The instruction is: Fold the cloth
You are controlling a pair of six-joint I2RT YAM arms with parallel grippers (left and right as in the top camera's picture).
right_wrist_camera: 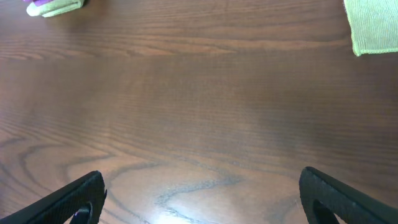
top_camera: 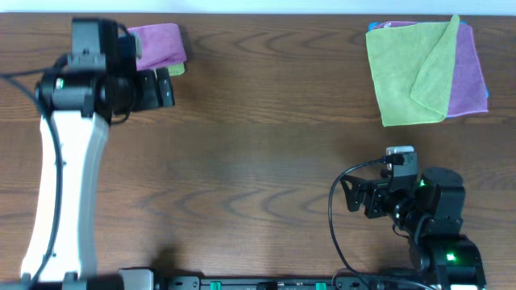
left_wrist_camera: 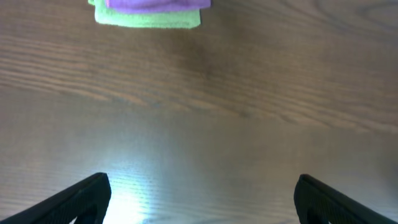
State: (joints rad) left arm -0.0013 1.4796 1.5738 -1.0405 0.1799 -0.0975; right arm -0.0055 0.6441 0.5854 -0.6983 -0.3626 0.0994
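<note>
The cloth [top_camera: 157, 44], purple and fuzzy, lies folded small at the table's far left on top of a folded lime-green towel [top_camera: 175, 70]. My left gripper [top_camera: 161, 89] hangs right beside that pile, open and holding nothing. In the left wrist view the cloth [left_wrist_camera: 158, 4] and the green towel [left_wrist_camera: 149, 18] sit at the top edge, well ahead of the open left gripper [left_wrist_camera: 202, 180], which has bare wood between its fingers. My right gripper [top_camera: 353, 196] is low at the near right, open and empty. The right wrist view shows the right gripper [right_wrist_camera: 202, 175] over bare table, the cloth [right_wrist_camera: 37, 5] far off.
At the far right a big lime-green towel [top_camera: 403, 72] lies loosely folded over another purple towel [top_camera: 469, 80]; its corner shows in the right wrist view [right_wrist_camera: 373, 28]. The wooden table [top_camera: 266, 145] spreads between the two piles. Cables trail by the right arm's base.
</note>
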